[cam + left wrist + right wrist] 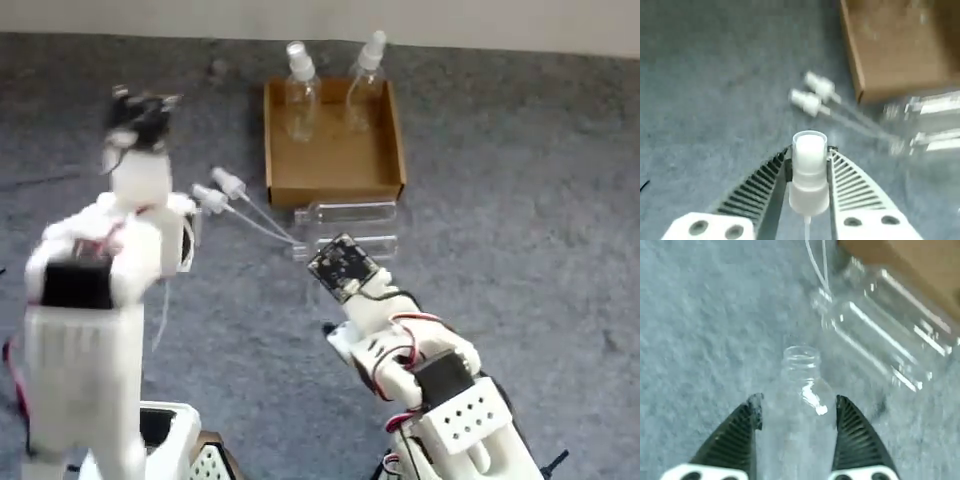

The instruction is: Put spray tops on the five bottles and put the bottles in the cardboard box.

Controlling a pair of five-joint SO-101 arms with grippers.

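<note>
My left gripper (809, 152) is shut on a white spray top (809, 170), head outward and thin tube trailing back. Beyond it, two more spray tops (812, 93) lie on the grey carpet, also seen in the high view as spray tops (218, 190). My right gripper (797, 405) is shut on a clear, uncapped bottle (801, 390) with its open neck pointing away. Past it lie two more bare bottles (880, 340), which are the bottles (345, 228) in front of the cardboard box (335, 187). Inside the box, two capped bottles (330, 95) stand side by side.
Grey carpet covers the whole work area. The loose spray tops' long tubes (265, 225) run toward the lying bottles. The left arm (100, 270) stands left of the box and the right arm (420, 370) is near the front. Open carpet lies to the right of the box.
</note>
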